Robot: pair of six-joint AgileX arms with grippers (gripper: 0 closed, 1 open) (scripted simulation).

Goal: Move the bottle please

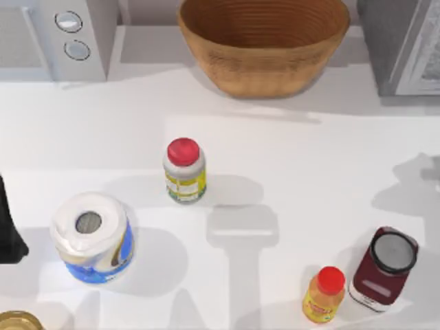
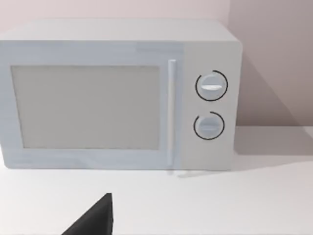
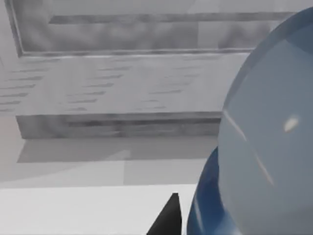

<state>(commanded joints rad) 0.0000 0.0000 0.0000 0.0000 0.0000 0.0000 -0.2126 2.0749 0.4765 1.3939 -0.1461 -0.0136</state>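
Observation:
The bottle (image 3: 266, 147), clear-bluish with a blue band low on its body, looms very close in the right wrist view. It hangs above the white table, in front of a grey appliance. My right gripper (image 3: 205, 223) is shut on it, and one dark fingertip (image 3: 166, 219) shows right beside the blue band; the other is hidden behind the bottle. My left gripper (image 1: 8, 230) is parked at the table's left edge and faces the microwave (image 2: 122, 95).
A white jar with red lid (image 1: 184, 170) stands mid-table, with a paper towel roll (image 1: 93, 237) at front left. A small orange bottle (image 1: 324, 294) and a maroon container (image 1: 385, 268) stand at front right. A wicker basket (image 1: 265, 41) and a grey appliance (image 1: 402, 45) line the back.

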